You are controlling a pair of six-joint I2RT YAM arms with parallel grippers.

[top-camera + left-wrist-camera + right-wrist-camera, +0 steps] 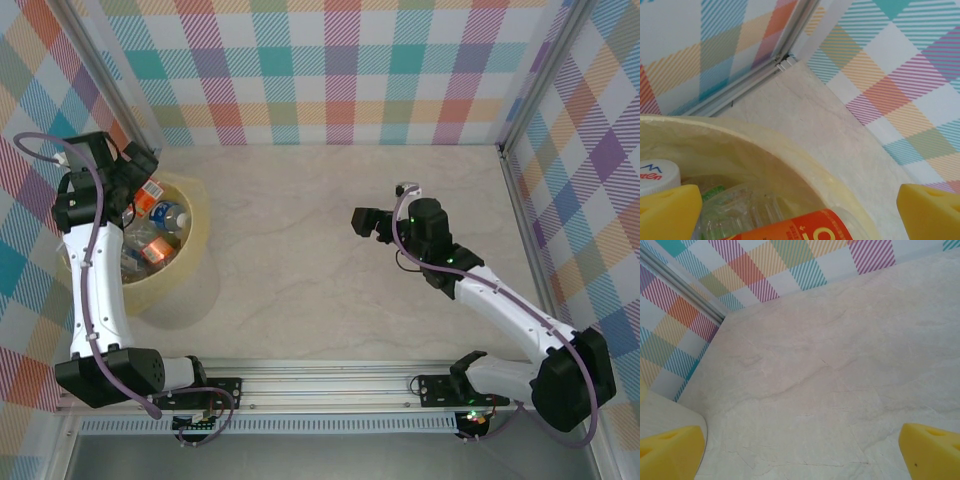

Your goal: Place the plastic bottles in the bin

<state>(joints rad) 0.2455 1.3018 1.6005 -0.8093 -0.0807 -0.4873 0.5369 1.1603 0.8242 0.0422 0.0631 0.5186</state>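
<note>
left of frame: left gripper point(140, 170), wide open and empty, above the bin point(200, 238) holding plastic bottles point(162, 238). centre right: right gripper point(362, 222), also wide open, empty.

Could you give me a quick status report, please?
Left pincer open, empty, over bin. Right pincer open, empty, over table. Bottles in bin. Nothing in the way.

Pale, marble-veined desk point(320, 260), evenly lit, no hard shadows. Enclosed on three sides by wall panels point(340, 70) in pastel plaid. Aluminium posts point(752, 75) at corners; aluminium rail point(330, 375) along near edge.
</note>
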